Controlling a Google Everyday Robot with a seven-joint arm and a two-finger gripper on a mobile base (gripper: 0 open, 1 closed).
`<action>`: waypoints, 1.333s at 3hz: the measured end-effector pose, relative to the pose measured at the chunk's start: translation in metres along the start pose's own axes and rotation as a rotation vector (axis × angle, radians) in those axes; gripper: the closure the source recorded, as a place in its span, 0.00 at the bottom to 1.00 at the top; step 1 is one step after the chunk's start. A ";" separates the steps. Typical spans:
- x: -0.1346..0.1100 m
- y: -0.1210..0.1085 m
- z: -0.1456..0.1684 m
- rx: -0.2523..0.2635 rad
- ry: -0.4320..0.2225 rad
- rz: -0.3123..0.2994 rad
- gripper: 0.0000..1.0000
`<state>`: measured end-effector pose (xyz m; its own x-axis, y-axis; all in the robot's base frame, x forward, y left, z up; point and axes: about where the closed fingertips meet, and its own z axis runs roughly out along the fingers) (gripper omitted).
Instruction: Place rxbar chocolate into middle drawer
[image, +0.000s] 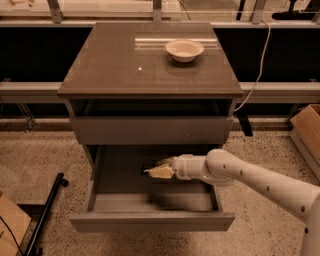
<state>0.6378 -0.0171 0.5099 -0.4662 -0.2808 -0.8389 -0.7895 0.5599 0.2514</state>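
The middle drawer is pulled open below the cabinet, its flat grey tray showing. My gripper, with cream fingers, reaches in from the right over the back part of the tray. It is opening around the rxbar chocolate, of which only a small dark end shows at the fingertips. The bar is just above the drawer floor. The like grey drawer front above is only slightly open.
A white bowl stands on the cabinet top at the back right. A cardboard box sits on the floor to the right, another at the bottom left beside a black pole. A white cable hangs at the right.
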 end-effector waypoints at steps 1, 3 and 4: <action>0.037 0.006 0.004 -0.003 0.057 0.072 0.57; 0.080 0.030 0.007 -0.005 0.105 0.166 0.03; 0.080 0.030 0.008 -0.006 0.106 0.165 0.00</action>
